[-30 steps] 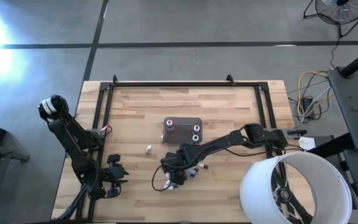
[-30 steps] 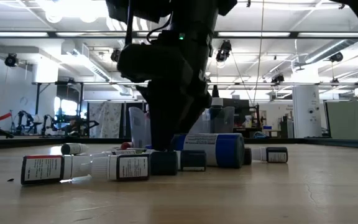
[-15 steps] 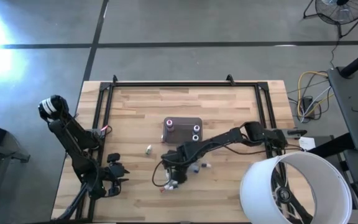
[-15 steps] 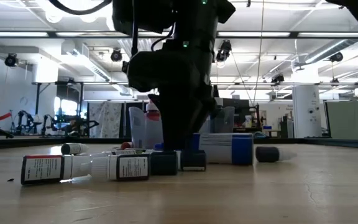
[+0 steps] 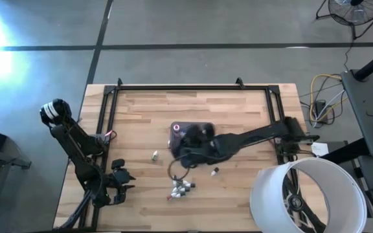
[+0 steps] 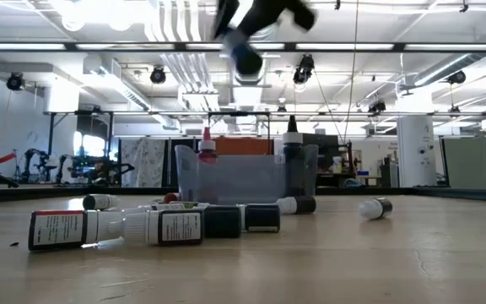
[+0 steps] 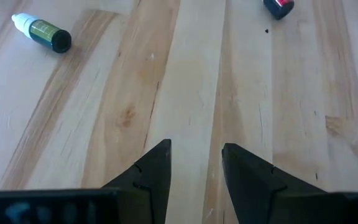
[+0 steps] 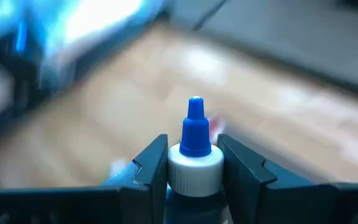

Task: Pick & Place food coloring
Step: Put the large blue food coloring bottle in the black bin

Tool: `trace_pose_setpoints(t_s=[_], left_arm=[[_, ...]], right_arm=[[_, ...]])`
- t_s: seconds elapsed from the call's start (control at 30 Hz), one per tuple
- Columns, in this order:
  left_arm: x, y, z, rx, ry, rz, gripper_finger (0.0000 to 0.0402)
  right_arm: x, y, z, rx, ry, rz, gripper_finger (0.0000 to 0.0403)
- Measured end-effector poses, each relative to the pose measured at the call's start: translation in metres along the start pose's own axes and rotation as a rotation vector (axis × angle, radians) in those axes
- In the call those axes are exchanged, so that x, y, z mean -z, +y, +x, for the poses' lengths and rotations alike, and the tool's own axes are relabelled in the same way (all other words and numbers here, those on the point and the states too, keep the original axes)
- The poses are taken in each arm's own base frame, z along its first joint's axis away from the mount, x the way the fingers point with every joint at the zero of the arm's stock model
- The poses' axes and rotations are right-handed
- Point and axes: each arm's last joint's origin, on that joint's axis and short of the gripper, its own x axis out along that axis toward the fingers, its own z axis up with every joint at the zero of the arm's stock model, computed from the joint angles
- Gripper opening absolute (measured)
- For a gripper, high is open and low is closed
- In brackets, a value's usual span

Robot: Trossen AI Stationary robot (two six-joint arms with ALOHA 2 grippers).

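- Where the table edge comes nearest in the low view, a row of food coloring bottles (image 6: 116,228) lies on its side, labels outward, white caps touching one another; in the high view this cluster (image 5: 181,188) sits just short of the tray.
- Two strays lie apart from the row: one bottle (image 5: 155,155) toward the left arm's side, another (image 5: 215,171) on the right.
- Parked at the near left corner, the left gripper (image 7: 194,165) hangs low over bare wood, fingers slightly apart and holding nothing.
- Farther back stands the clear grey tray (image 6: 234,176), with a red-capped bottle (image 6: 207,145) and a dark one (image 6: 292,156) upright inside.
- Above the tray, the right gripper (image 8: 194,163) is clamped on a blue-tipped bottle (image 8: 195,134), fingers pressing its white collar from both sides.
- These bottles look light, small and rigid, with smooth round bodies likely to roll or slip; gripping across the body or collar seems safest, since the narrow tip offers little purchase.
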Motion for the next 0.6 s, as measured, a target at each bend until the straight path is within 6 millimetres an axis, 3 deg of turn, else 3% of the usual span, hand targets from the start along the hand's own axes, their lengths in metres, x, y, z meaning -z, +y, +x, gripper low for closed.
trace_pose_setpoints(t_s=[0.1,0.33,0.47,0.6], left_arm=[[0.0,0.0,0.0,-0.004,-0.01,-0.005,0.0119],[0.0,0.0,0.0,-0.005,-0.013,-0.005,0.0119],[0.0,0.0,0.0,-0.005,-0.013,-0.005,0.0119],[0.0,0.0,0.0,-0.005,-0.012,-0.006,0.0119]], right_arm=[[-0.001,-0.014,-0.004,0.078,-0.12,0.108,0.0107],[0.009,-0.057,0.019,0.208,-0.216,0.254,0.0107],[0.027,-0.077,0.047,0.232,-0.239,0.357,0.0107],[0.039,-0.082,0.069,0.157,-0.258,0.428,0.0107]])
